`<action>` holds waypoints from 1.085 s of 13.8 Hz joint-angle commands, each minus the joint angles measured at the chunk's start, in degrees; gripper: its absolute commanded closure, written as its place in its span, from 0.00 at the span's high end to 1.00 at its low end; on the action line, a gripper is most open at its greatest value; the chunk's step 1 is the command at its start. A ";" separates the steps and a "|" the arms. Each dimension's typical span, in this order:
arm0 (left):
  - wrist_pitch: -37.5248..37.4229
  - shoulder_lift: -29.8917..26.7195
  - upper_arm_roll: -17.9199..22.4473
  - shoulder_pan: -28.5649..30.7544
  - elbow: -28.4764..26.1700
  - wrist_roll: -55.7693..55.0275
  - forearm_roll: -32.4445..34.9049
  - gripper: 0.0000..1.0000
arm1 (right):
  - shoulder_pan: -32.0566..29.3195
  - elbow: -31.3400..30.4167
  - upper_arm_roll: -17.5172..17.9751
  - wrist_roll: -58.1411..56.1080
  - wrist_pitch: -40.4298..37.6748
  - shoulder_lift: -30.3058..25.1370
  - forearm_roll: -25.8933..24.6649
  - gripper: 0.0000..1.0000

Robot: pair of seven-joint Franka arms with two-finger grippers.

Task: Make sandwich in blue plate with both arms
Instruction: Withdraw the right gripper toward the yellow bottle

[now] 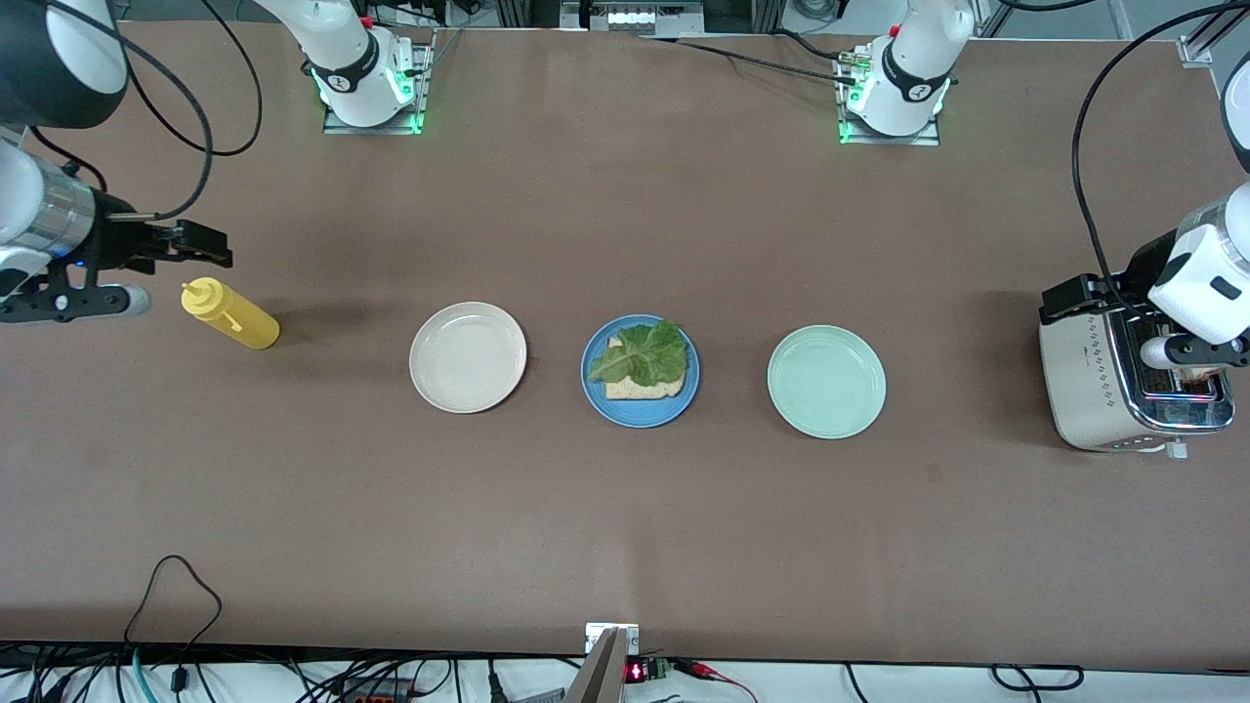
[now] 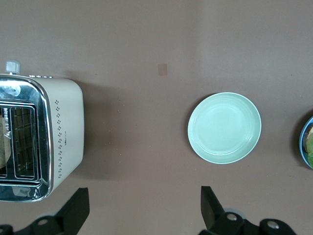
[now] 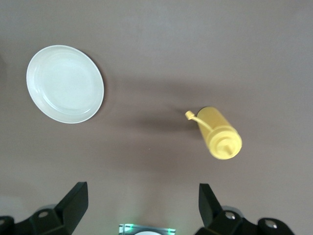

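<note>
- The left end effector point(image 2: 142, 208) hangs in the air over the table beside the toaster point(image 1: 1123, 376), at the left arm's end, with its fingers spread wide and nothing between them.
- The right end effector point(image 3: 142, 205) hovers near the yellow squeeze bottle point(image 1: 232, 314), at the right arm's end, with its fingers spread apart and empty too.
- A tan slice seems to sit in a toaster slot; it is mostly hidden, so I cannot be sure.
- The blue plate point(image 1: 598, 402) lies mid-table between the cream plate point(image 1: 468, 356) and the mint-green plate point(image 1: 826, 382), both bare.
- On the blue plate lies one bread slice point(image 1: 645, 389) with a ruffled lettuce leaf point(image 1: 645, 353) across it; no top slice yet, so the sandwich looks half built.
- Handling, as a judgement: bread is light, soft and crumbly, so pinch it gently by opposite edges.
- The lettuce is limp and light; a dropped slice could shift it, so lower the slice flat.
- The bottle looks smooth and squashy; grasp it around the body.
</note>
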 commanded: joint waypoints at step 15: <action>1.52 1.96 -0.12 3.91 0.46 4.88 1.05 1.00 | -3.89 -6.12 0.29 -2.20 5.91 -5.03 -1.92 1.00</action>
